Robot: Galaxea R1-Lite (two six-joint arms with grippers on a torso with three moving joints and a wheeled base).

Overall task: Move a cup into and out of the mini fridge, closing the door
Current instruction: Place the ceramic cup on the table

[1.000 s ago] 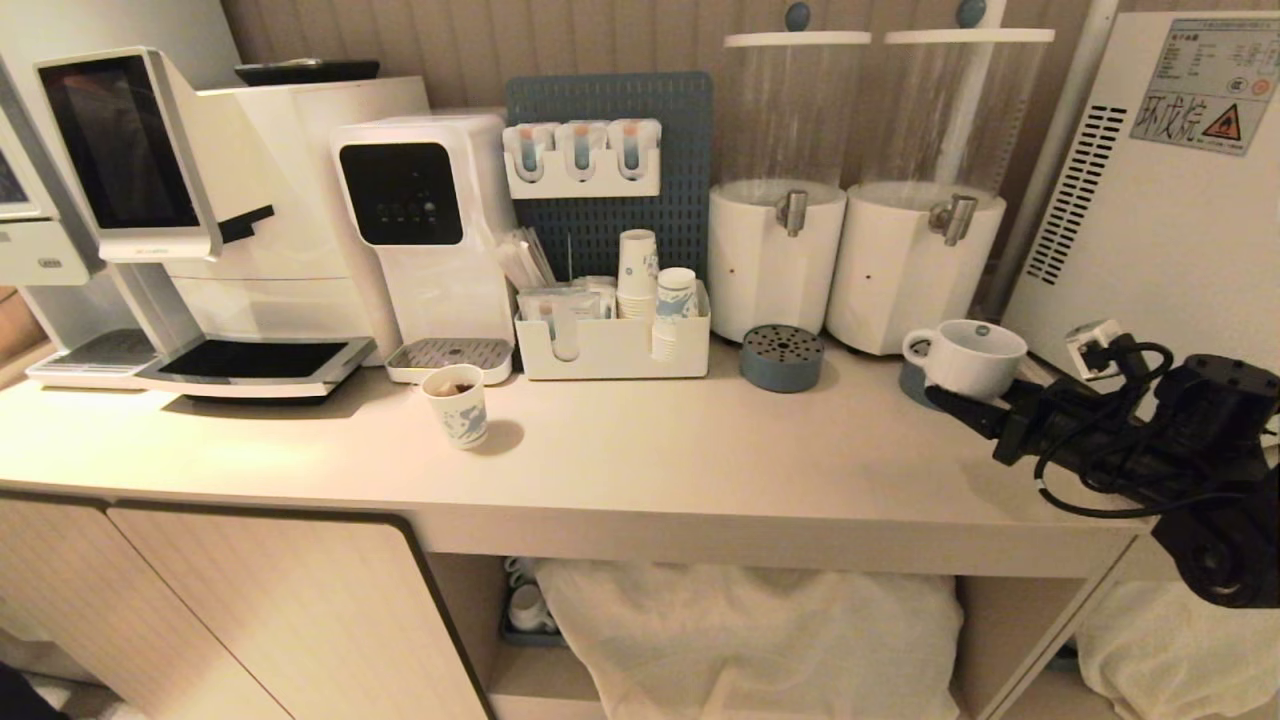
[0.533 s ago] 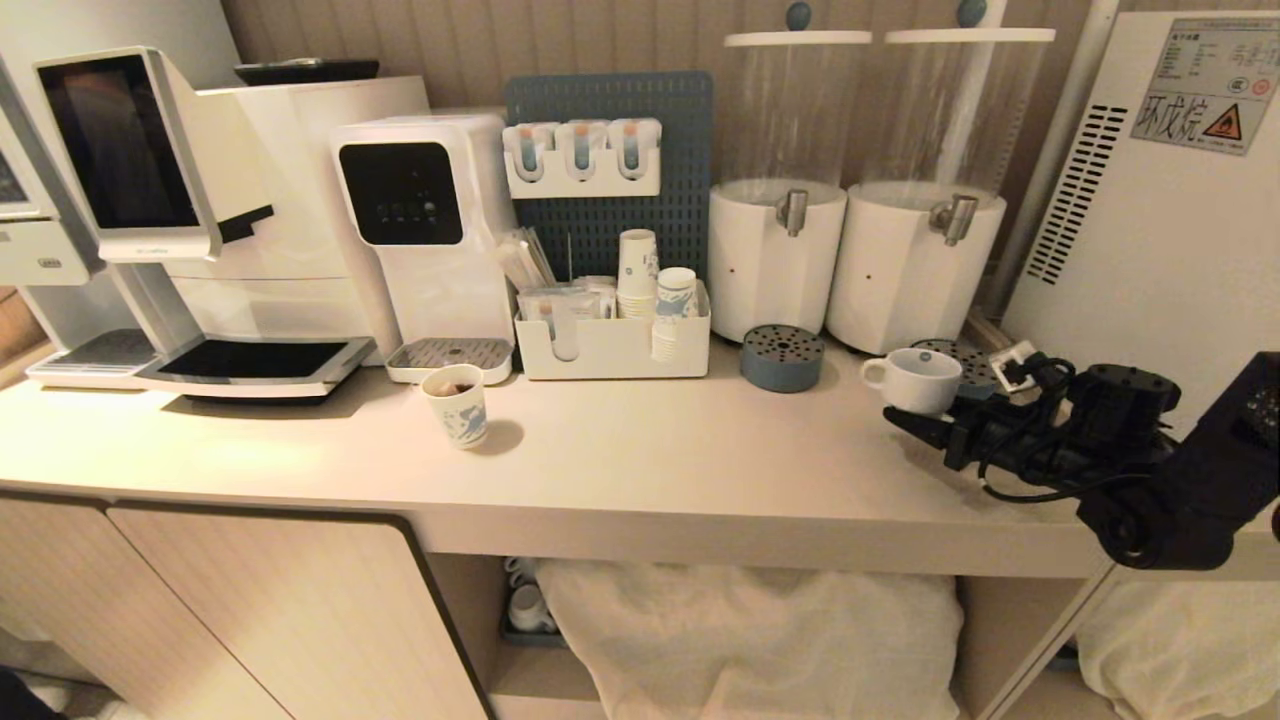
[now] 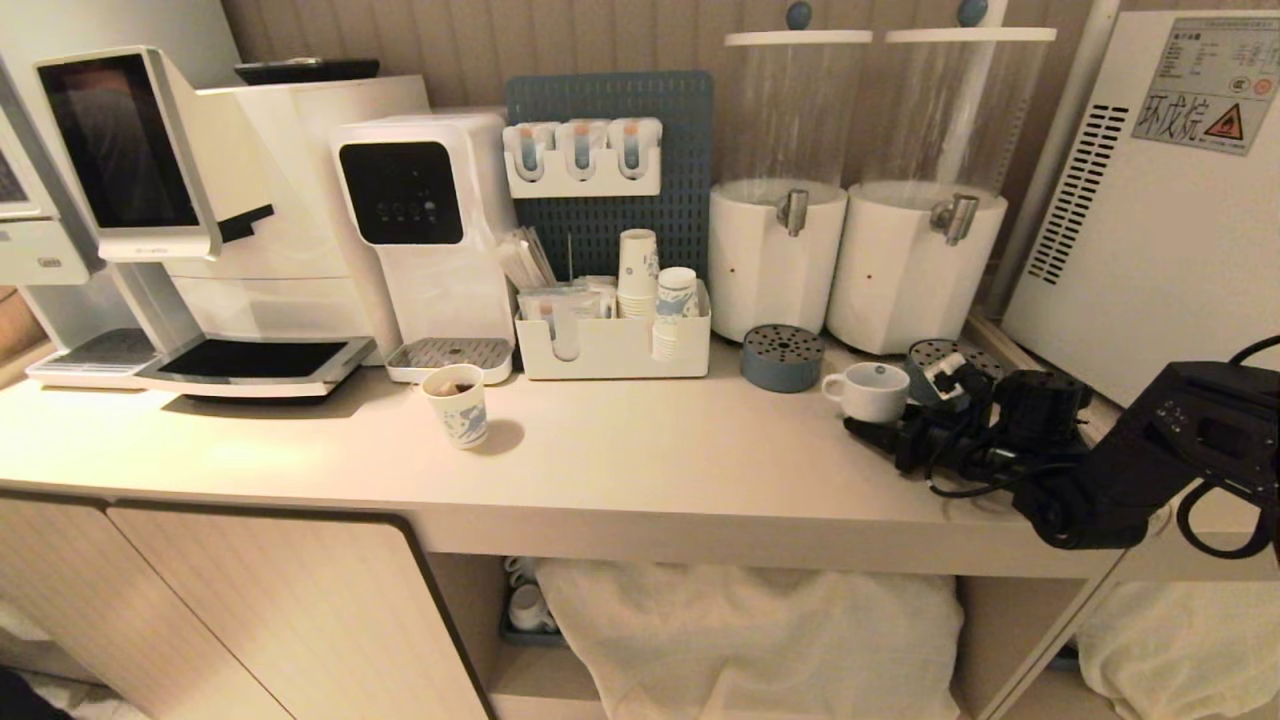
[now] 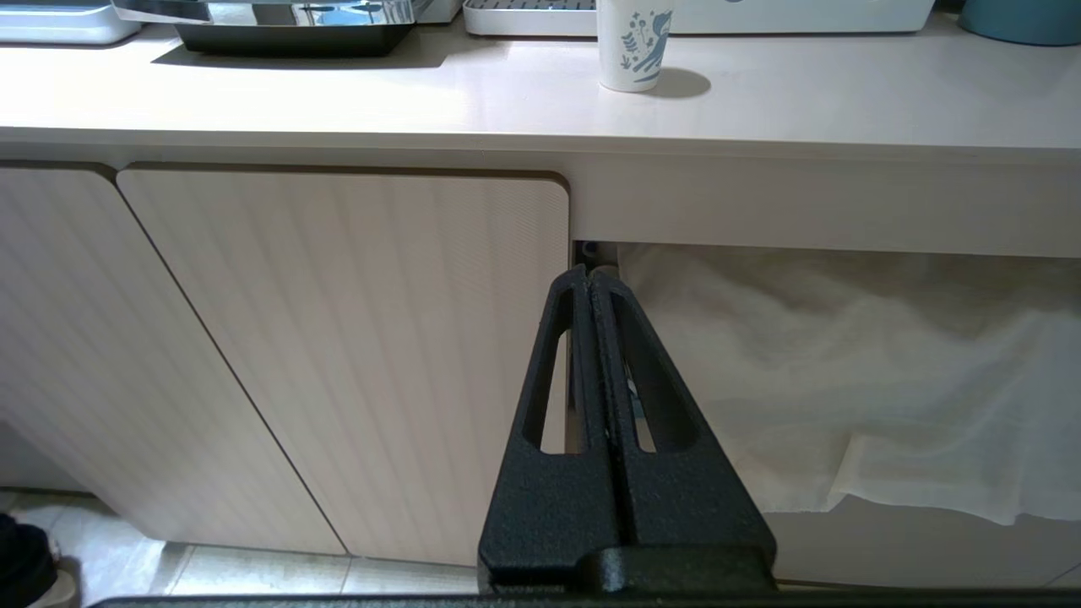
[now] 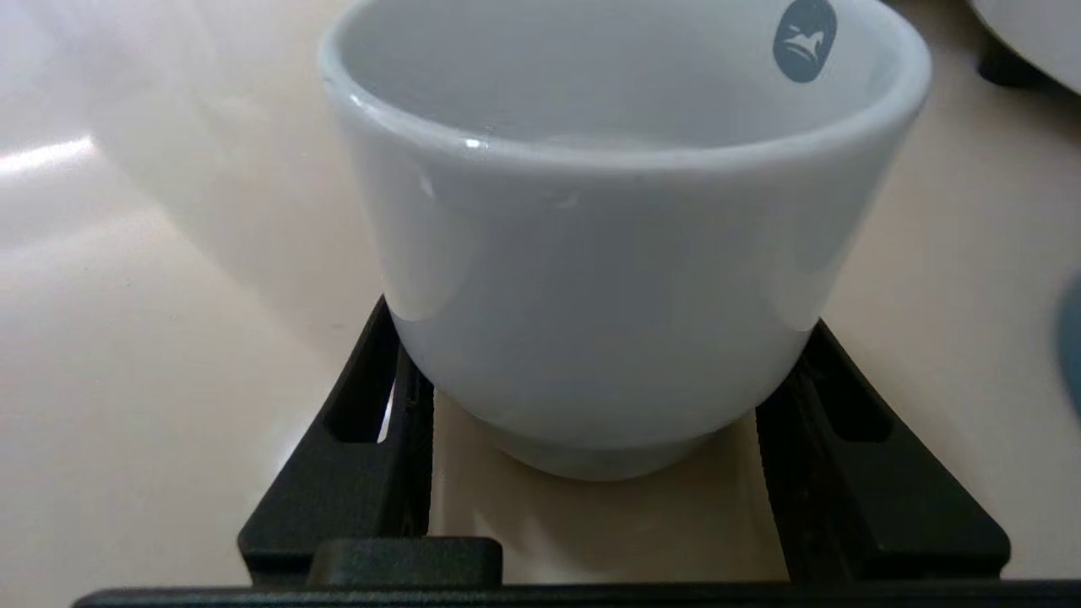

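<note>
I have the right gripper [image 3: 880,425] low over the countertop [image 3: 650,460], its two black fingers [image 5: 363,439] clamped on either side of the white ceramic coffee cup [image 3: 868,390]. The grip sits near the base of the cup, below the widest part of the bowl, which keeps the rim level and the mouth facing up. In the right wrist view the cup's foot appears at or just above the counter; I cannot tell whether it is touching. The loop handle faces away from the arm, towards the blue perforated coaster [image 3: 782,357], so the fingers bear on the plain wall only.

The cup is outside the mini fridge [image 3: 1150,200], whose vented side panel and warning sticker stand at the right end of the counter. The door is not in view, so I cannot tell whether it is shut. I judge the cup to be in its set-down stage on the counter, near the two drink dispensers [image 3: 850,260].

The left gripper [image 4: 591,338] is parked below counter level, facing the cabinet door [image 4: 338,355], fingers pressed together and empty.
</note>
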